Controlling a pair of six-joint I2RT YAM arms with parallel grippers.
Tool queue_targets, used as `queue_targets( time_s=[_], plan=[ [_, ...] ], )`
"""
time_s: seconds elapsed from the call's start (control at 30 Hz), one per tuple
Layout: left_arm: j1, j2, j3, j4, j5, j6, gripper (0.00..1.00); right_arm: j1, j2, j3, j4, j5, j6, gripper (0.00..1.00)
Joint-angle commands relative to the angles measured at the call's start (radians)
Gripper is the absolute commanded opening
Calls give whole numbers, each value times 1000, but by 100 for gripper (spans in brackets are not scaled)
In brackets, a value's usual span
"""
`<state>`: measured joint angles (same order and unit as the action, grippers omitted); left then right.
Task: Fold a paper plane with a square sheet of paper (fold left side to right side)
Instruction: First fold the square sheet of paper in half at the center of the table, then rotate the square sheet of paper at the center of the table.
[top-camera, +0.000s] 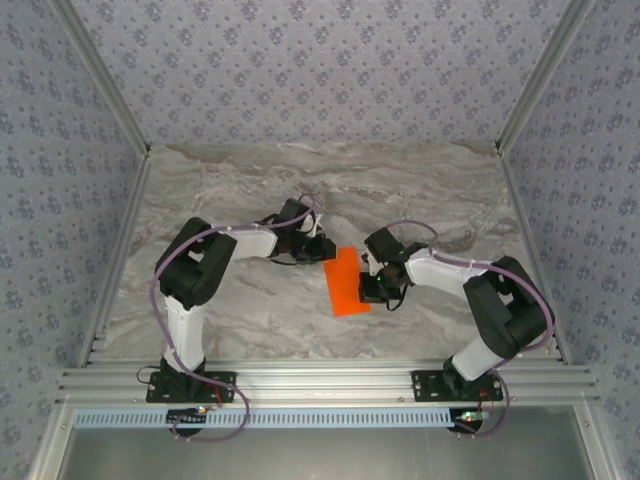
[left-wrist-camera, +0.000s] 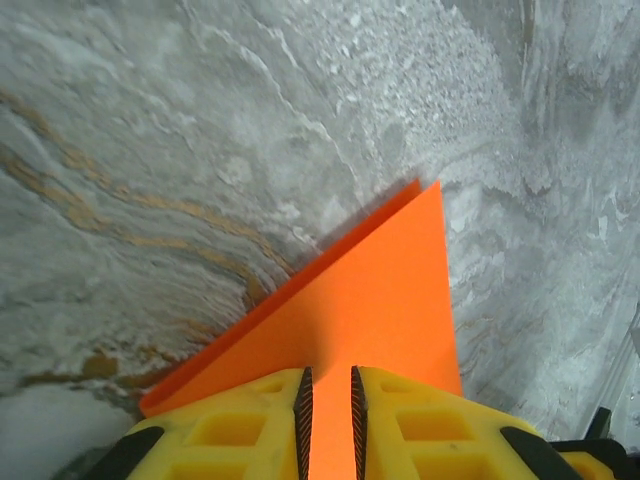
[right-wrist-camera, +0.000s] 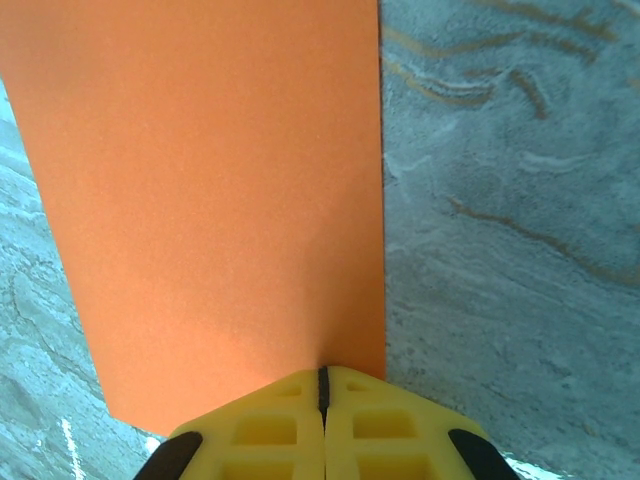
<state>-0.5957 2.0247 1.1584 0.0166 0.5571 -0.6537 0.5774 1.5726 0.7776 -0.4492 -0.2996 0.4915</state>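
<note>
The paper (top-camera: 346, 282) lies long axis near-far between the arms, left jaws parted at its far-left corner, right jaws pressed together at its right edge.

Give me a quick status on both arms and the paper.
Left pincer part open at the orange paper. Right pincer shut, tips on it. Paper folded, flat on table. Nothing obstructing.

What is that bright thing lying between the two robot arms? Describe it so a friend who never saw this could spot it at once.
Start at the grey marbled table and go to its middle, between the left gripper and the right gripper. There lies the square sheet of paper, folded into a narrow strip, with a gripper on each side. It is thin, flat and the one orange thing there.
</note>
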Motion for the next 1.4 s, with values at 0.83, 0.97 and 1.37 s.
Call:
queue_targets(
  time_s=[0.83, 0.97, 1.37],
  plan=[
    [114, -587, -415, 41, -230, 25, 48, 9, -136, 26, -76, 159, -1, 79],
    [111, -697, -512, 49, -278, -1, 54, 14, -103, 32, -54, 151, 25, 97],
    [109, -768, -564, 29, -314, 9, 58, 102, 1, 113, -130, 209, 77, 100]
  ],
)
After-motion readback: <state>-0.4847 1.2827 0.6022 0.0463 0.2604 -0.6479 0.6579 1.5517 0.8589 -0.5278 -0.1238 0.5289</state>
